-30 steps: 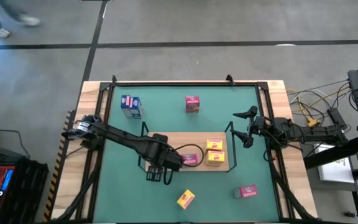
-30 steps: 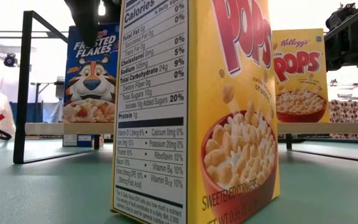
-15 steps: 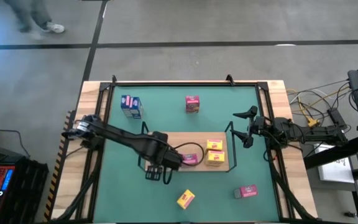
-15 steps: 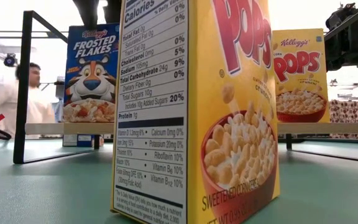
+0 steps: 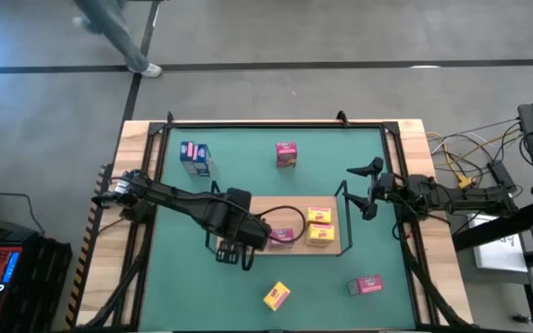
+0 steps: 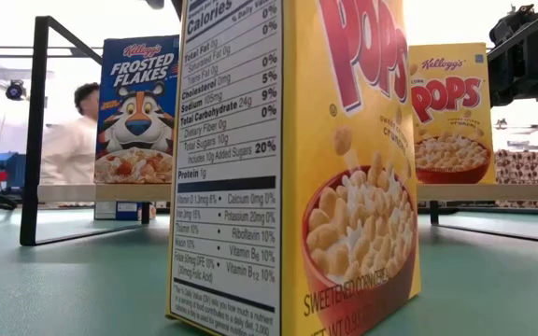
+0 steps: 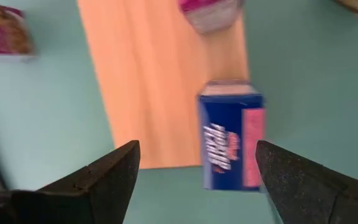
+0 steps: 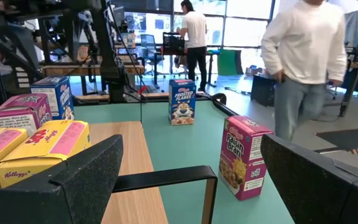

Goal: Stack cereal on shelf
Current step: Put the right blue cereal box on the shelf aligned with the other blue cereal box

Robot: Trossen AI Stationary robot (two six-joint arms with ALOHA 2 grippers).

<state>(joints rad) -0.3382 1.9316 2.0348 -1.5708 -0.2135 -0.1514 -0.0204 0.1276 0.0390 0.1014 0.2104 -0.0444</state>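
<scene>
- Several cereal boxes are in sight: on the shelf (image 5: pixel 257 208) we see a blue box (image 7: pixel 230 142) standing at its left end, directly below the left claw (image 7: pixel 197 177), then a pink box (image 5: pixel 283 236) and two yellow boxes (image 5: pixel 319 227) toward the right end.
- The left claw's fingers (image 7: pixel 107 174) stand apart on either side of the blue box without touching it, so it holds nothing; in the high view the left claw (image 5: pixel 233 252) sits over the shelf's near left corner.
- Off the shelf, on the green counter (image 5: pixel 248 157), we see another blue box (image 5: pixel 195 158) at the far left, a pink box (image 5: pixel 287 154) at the far middle, a yellow box (image 5: pixel 277 295) near the front edge and a pink box (image 5: pixel 367 284) at the front right.
- The right claw (image 5: pixel 366 190) waits just beyond the shelf's right rail, its fingers (image 8: pixel 79 168) spread wide and empty.
- In the right wrist view we see a person in a white top (image 8: pixel 303 43) walking past the counter's far side.
</scene>
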